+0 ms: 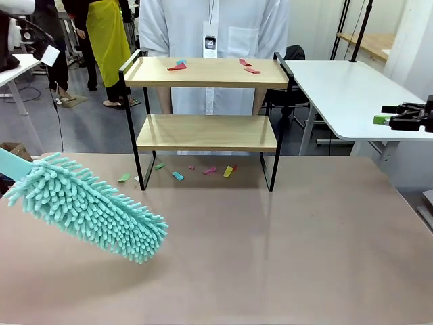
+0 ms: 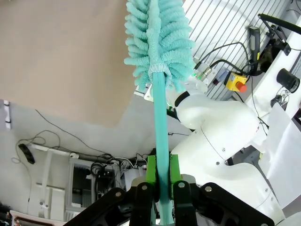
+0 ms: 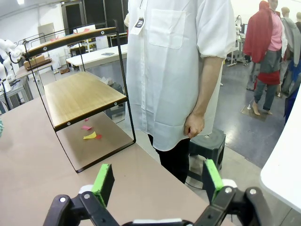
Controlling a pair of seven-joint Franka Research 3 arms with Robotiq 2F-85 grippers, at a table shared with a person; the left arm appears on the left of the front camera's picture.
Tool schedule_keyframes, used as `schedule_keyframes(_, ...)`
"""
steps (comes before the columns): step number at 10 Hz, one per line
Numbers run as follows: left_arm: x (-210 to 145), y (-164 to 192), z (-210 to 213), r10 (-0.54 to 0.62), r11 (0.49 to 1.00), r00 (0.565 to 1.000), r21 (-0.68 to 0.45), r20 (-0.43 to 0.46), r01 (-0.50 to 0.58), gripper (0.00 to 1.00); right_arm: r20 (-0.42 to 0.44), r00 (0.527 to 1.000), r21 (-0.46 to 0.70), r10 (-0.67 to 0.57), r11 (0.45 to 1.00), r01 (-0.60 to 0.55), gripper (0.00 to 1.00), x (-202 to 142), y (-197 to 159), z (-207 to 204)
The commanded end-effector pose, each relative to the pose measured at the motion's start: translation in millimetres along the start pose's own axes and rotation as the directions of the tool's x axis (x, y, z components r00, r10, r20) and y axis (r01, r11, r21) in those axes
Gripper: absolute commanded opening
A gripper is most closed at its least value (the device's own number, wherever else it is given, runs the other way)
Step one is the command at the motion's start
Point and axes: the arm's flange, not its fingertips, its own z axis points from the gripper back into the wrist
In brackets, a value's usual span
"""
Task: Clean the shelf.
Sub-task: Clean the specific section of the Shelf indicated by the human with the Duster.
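Observation:
The shelf (image 1: 210, 73) stands at the far middle of the brown table, with red and blue paper scraps (image 1: 177, 66) on its top board. Its lower board (image 1: 206, 132) is bare. More coloured scraps (image 1: 203, 169) lie on the table beneath it. A fluffy teal duster (image 1: 95, 206) hangs low over the table at front left, short of the shelf. My left gripper (image 2: 162, 183) is shut on the duster's teal handle (image 2: 161, 122). Off the table's right side, my right gripper (image 1: 389, 116) stands open and holds nothing. At the upper left of its view I see the shelf (image 3: 80, 94) side-on.
A person in a white shirt (image 1: 210, 27) stands right behind the shelf, one hand (image 3: 194, 127) hanging down. A white table (image 1: 345, 88) stands at back right. The brown table (image 1: 270, 250) has free room in front of the shelf.

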Motion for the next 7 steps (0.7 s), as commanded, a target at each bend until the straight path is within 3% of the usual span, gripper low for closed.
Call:
schedule_keyframes(1, -2.1, -0.6, -3.4, -0.005, 1.0, 1.0, -0.015, 0.023, 0.005, 0.13, 0.003, 1.0, 0.002, 0.005, 1.0, -0.005, 1.0, 3.2, 1.3, -1.3)
schedule_keyframes(7, -2.1, -0.6, -3.4, -0.005, 1.0, 1.0, -0.015, 0.023, 0.005, 0.13, 0.003, 1.0, 0.002, 0.005, 1.0, -0.005, 1.0, 3.2, 1.3, -1.3)
